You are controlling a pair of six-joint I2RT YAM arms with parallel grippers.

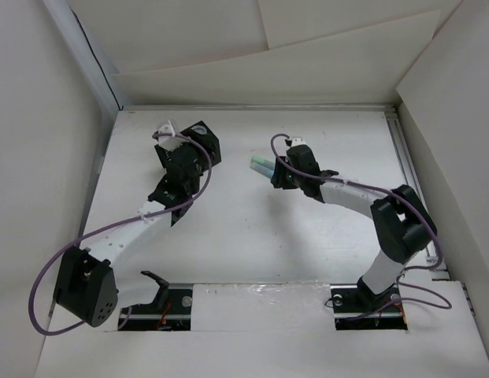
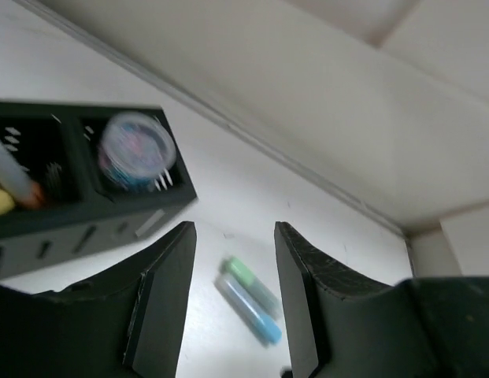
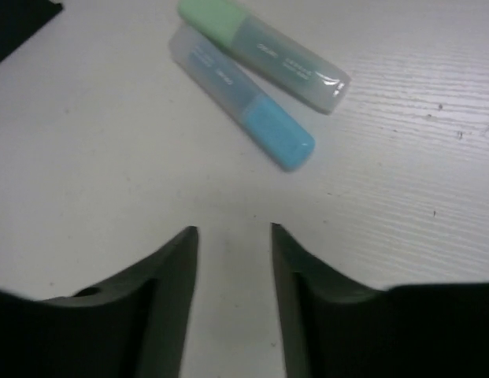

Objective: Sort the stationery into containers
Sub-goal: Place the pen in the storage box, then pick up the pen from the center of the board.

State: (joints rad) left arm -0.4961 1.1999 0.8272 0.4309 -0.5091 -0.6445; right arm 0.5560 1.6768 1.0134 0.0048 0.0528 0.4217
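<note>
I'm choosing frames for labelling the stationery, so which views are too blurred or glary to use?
Left wrist view: blurred throughout, with the black organiser, the roll inside it and the blue bar all smeared. Right wrist view: usable, both bars fairly sharp, with one small glare spot on the clear end of the green bar. Top external view: evenly lit, but the bars look tiny.
</note>
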